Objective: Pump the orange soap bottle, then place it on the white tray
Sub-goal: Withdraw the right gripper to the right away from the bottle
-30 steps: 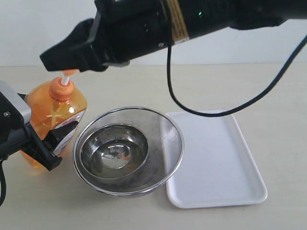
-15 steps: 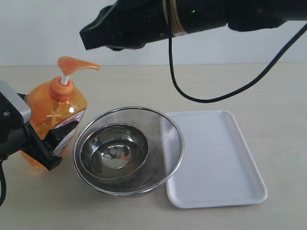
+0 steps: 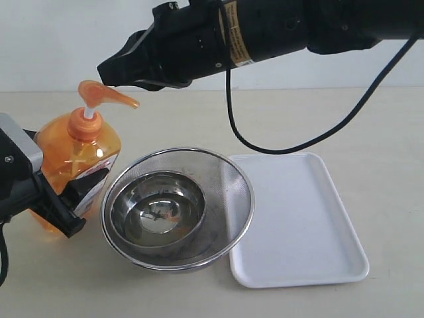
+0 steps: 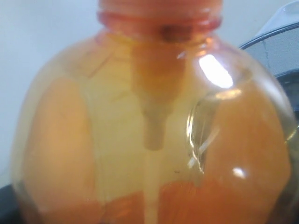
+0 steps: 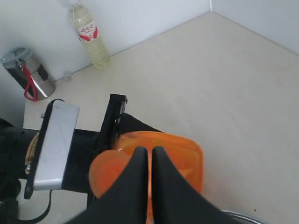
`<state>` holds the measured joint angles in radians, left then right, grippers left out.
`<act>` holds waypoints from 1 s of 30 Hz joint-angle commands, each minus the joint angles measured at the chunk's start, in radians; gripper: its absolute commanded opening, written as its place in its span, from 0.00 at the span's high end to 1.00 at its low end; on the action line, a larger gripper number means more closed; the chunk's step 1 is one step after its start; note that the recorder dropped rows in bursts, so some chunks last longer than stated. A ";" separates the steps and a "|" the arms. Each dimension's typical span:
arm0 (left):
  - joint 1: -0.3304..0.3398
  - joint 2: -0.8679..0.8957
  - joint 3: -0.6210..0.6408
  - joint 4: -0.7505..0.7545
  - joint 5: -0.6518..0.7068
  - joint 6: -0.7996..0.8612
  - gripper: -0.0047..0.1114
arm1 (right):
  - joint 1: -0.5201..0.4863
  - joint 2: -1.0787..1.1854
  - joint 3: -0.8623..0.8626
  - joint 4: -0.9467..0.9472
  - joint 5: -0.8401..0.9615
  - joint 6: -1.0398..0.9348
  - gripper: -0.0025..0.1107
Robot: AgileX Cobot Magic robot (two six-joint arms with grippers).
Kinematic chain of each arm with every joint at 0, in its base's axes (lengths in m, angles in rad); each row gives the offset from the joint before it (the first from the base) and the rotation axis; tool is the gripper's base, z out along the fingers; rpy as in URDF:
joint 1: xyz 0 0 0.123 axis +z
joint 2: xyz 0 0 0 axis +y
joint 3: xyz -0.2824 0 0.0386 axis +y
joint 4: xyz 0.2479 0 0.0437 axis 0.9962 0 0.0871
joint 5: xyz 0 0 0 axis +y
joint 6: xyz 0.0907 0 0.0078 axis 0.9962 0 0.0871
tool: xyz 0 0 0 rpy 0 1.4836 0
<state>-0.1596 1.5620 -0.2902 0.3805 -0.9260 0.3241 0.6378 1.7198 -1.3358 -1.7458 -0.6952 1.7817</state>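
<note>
Two bottles [image 3: 74, 154], tray [image 3: 306, 228], perhaps two bowls [image 3: 230, 183]

The right arm [image 3: 278, 26] is a glossy black housing with a tan label band [image 3: 232, 33] bearing fine dark print. A black cable [image 3: 229, 99] runs from its underside in a long loop, and the right gripper [image 5: 145, 153] ends in two black tapered fingers [image 5: 133, 184]. The left arm [image 3: 13, 192] is a black body topped by a flat grey metal plate [image 3: 23, 142] with rounded corners, fitted with squared black fingers [image 3: 63, 215] and a small tan label [image 5: 32, 147].
</note>
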 commanded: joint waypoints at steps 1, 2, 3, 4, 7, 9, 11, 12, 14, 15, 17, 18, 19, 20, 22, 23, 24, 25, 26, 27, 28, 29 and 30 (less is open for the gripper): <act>-0.003 -0.006 -0.002 -0.023 -0.045 -0.002 0.92 | 0.000 -0.021 -0.002 0.001 -0.048 -0.002 0.98; -0.003 -0.006 -0.002 -0.027 -0.045 -0.002 0.92 | -0.002 -0.028 -0.002 0.001 -0.023 -0.002 0.98; -0.003 -0.006 -0.002 -0.041 -0.045 -0.002 0.92 | -0.002 -0.045 -0.002 0.001 0.017 -0.002 0.98; -0.003 -0.006 -0.002 -0.047 -0.045 -0.002 0.92 | -0.002 -0.066 -0.002 0.001 0.067 -0.002 0.98; -0.003 -0.006 -0.002 -0.050 -0.045 -0.002 0.92 | -0.002 -0.138 -0.002 0.001 0.179 -0.004 0.98; -0.003 -0.006 -0.002 -0.053 -0.045 -0.008 0.92 | -0.002 -0.191 -0.002 0.001 0.213 -0.004 0.98; -0.003 -0.007 -0.002 -0.073 -0.051 -0.026 0.92 | -0.002 -0.244 0.002 0.001 0.227 -0.004 0.98; -0.003 -0.009 -0.002 -0.085 -0.051 -0.036 0.92 | -0.002 -0.268 0.014 0.001 0.245 -0.009 0.98; -0.001 -0.009 -0.002 -0.088 -0.053 -0.048 0.92 | 0.000 -0.334 0.076 0.001 0.333 -0.027 0.98; -0.001 -0.009 -0.002 -0.088 -0.056 -0.048 0.92 | 0.000 -0.352 0.110 0.001 0.365 -0.034 0.98; -0.001 -0.009 -0.002 -0.088 -0.071 -0.083 0.92 | 0.000 -0.412 0.214 0.001 0.492 -0.055 0.98; -0.001 -0.009 -0.002 -0.088 -0.076 -0.100 0.92 | 0.000 -0.442 0.257 0.001 0.558 -0.062 0.98; -0.001 -0.009 -0.002 -0.088 -0.081 -0.104 0.92 | 0.000 -0.471 0.310 0.001 0.622 -0.065 0.98; -0.001 -0.009 -0.002 -0.088 -0.083 -0.107 0.92 | 0.000 -0.500 0.359 0.001 0.677 -0.061 0.98; -0.001 -0.009 -0.002 -0.084 -0.091 -0.116 0.92 | 0.000 -0.549 0.438 0.001 0.732 -0.059 0.98; -0.001 -0.009 -0.002 -0.084 -0.096 -0.128 0.92 | 0.000 -0.576 0.474 0.001 0.739 -0.057 0.98; -0.001 -0.009 -0.002 -0.084 -0.099 -0.143 0.92 | 0.000 -0.596 0.502 0.001 0.742 -0.048 0.98; -0.001 -0.009 -0.002 -0.076 -0.100 -0.161 0.92 | 0.000 -0.620 0.534 0.001 0.740 -0.031 0.98; -0.001 -0.009 -0.002 -0.074 -0.105 -0.173 0.92 | 0.002 -0.642 0.564 0.001 0.738 -0.023 0.98; -0.001 -0.009 -0.002 -0.069 -0.111 -0.179 0.92 | 0.002 -0.662 0.596 0.001 0.741 -0.018 0.98; -0.001 -0.009 -0.002 -0.067 -0.121 -0.194 0.92 | 0.002 -0.699 0.657 0.001 0.773 0.007 0.98; -0.001 -0.009 -0.002 -0.058 -0.121 -0.208 0.92 | 0.002 -0.734 0.720 0.001 0.827 0.047 0.98; -0.001 -0.009 -0.002 -0.056 -0.121 -0.212 0.92 | 0.002 -0.748 0.745 0.001 0.841 0.068 0.98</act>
<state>-0.1596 1.5620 -0.2902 0.3180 -0.9526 0.1347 0.6378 1.0191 -0.6612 -1.7458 0.0790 1.7946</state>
